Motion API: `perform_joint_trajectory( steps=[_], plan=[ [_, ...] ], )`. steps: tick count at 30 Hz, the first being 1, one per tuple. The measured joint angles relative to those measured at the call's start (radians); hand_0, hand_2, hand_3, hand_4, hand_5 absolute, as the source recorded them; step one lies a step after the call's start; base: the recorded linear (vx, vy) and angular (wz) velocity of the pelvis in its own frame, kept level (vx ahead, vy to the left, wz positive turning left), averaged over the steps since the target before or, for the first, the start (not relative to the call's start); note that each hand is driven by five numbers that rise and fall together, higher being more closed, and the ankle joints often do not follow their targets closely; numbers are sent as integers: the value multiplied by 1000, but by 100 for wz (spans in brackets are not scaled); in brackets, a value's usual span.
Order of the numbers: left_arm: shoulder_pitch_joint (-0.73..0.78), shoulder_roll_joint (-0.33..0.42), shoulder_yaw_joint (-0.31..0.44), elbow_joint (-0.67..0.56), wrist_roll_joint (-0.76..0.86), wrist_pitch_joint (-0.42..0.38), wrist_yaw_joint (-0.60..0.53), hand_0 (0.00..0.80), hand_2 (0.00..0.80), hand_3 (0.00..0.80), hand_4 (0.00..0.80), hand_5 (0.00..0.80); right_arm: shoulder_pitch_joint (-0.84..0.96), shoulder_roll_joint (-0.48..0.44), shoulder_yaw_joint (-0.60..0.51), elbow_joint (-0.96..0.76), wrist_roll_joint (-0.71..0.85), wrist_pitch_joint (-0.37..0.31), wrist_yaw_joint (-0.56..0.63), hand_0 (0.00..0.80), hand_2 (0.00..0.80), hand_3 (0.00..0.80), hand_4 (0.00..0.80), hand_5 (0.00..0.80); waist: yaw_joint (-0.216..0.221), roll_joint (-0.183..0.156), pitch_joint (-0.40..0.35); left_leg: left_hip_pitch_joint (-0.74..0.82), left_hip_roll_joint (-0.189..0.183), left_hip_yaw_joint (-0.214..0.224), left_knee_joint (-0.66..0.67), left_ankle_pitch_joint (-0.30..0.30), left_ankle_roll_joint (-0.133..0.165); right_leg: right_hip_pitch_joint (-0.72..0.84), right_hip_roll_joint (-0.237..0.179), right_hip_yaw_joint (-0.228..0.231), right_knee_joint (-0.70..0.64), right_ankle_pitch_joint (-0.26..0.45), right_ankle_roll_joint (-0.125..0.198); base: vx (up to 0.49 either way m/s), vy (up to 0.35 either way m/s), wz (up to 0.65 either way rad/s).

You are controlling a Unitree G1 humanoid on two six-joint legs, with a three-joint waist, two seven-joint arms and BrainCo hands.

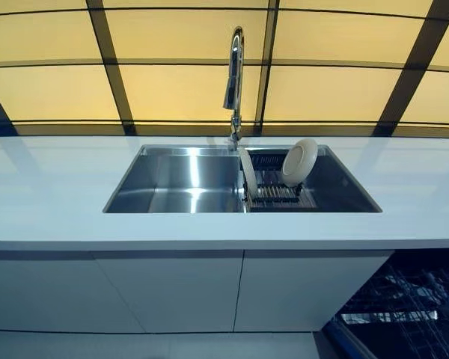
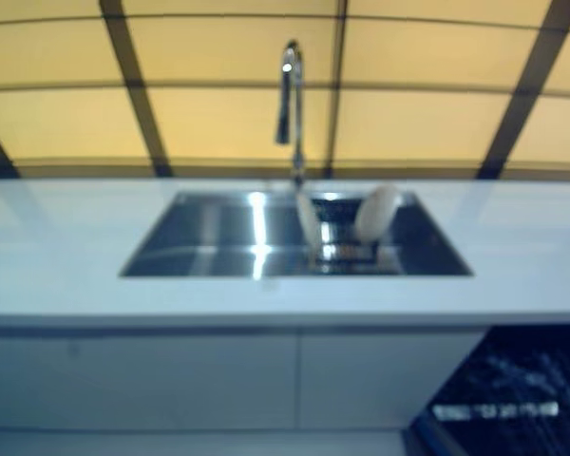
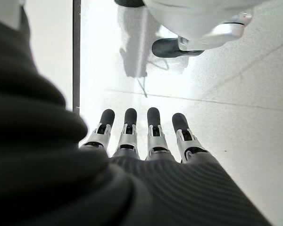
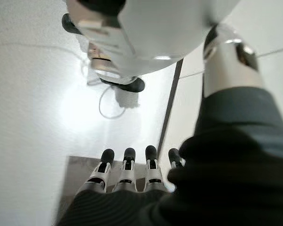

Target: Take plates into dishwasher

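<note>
Two white plates stand in a dark wire rack [image 1: 278, 196] in the right half of the steel sink [image 1: 172, 183]. One plate [image 1: 248, 173] stands on edge at the rack's left, the other plate [image 1: 300, 161] leans at its back right. The open dishwasher [image 1: 404, 307] shows at the lower right under the counter, its wire rack dark. Neither hand appears in the eye views. My left hand [image 3: 137, 136] hangs over the pale floor with straight fingers and holds nothing. My right hand [image 4: 127, 172] also hangs over the floor, fingers straight and empty.
A tall chrome tap [image 1: 234, 82] rises behind the sink's middle. The white counter [image 1: 52, 194] runs wide on both sides of the sink. White cabinet doors [image 1: 172, 292] close the front below it. Yellow panels with dark frames form the back wall.
</note>
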Motion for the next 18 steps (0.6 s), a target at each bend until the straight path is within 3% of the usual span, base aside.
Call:
perform_joint_trajectory(
  steps=[2,6,11,15,18],
  plan=[
    [-5,3,2,-10,15,2,-4,0,0,0,0,0,-3,-38,46,-78,-22,-25,81,0,0,0,0,0,8,1,1,-4,14,1,2,-10,-12,14,16,-2,-31,9,-12,42,-87,-1],
    [5,16,46,-49,54,4,-13,0,0,0,0,0,-8,-174,81,-444,-4,-46,320,0,0,0,0,0,3,-13,5,-2,29,2,-5,-20,-18,33,31,-8,-69,18,-18,20,-69,2],
    [25,85,80,-70,53,3,-33,0,0,0,0,0,31,-413,37,-884,191,52,626,0,0,0,0,0,-6,-40,5,0,26,7,-19,-14,-15,32,27,-7,-77,25,-8,7,-20,-1],
    [60,122,92,-54,53,-10,-38,0,0,0,0,0,43,-469,-100,-1095,414,197,776,0,0,0,0,0,-38,-63,2,-2,26,31,-25,-10,-18,24,25,5,-77,29,-3,34,-16,-7],
    [66,118,114,-32,54,-28,-46,0,0,0,0,0,34,-465,-179,-1172,582,243,814,0,0,0,0,0,-58,-72,-3,2,24,35,-35,-7,-14,21,24,8,-78,29,-2,48,-3,-6]
  ],
)
